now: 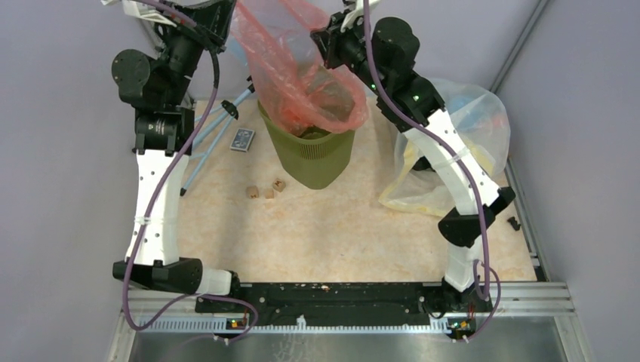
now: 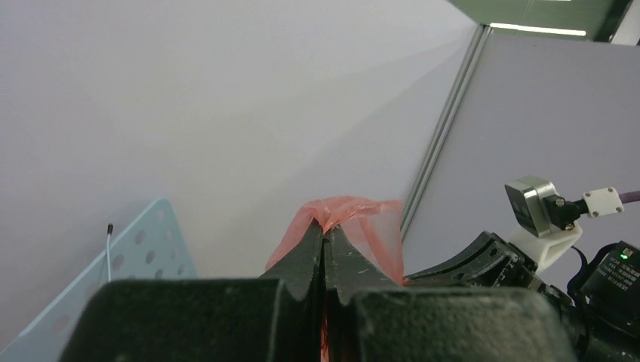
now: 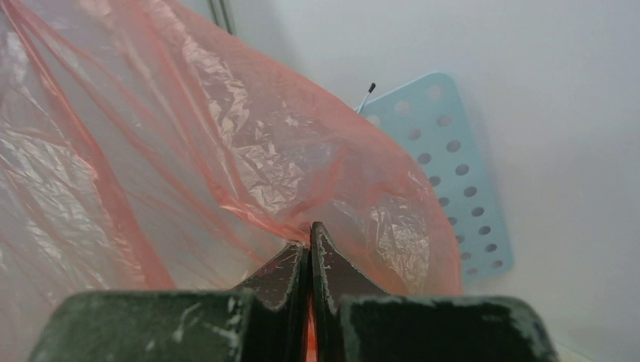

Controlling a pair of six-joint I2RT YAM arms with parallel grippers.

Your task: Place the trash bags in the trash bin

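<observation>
Gripping the trash bag (image 1: 287,68) in left hand (image 2: 326,230) and right hand (image 3: 308,237), both closed. Hanging over the trash bin (image 1: 317,162) near the tabletop's (image 1: 340,234) far edge.

The table (image 1: 332,234) has a pale beige, marbled top. The trash bin (image 1: 313,158) stands upright on it toward the back, near the middle. Just left of the bin lies a small dark blue patterned card box (image 1: 242,139), flat on the surface. In front of that, three small tan blocks (image 1: 269,194) sit close together, apart from the bin. Pale blue tubular legs (image 1: 207,143) slant across the back-left corner. On the right a large clear bag (image 1: 483,124) of colourful items slumps on the table, and a small black piece (image 1: 514,223) lies at the right edge.
</observation>
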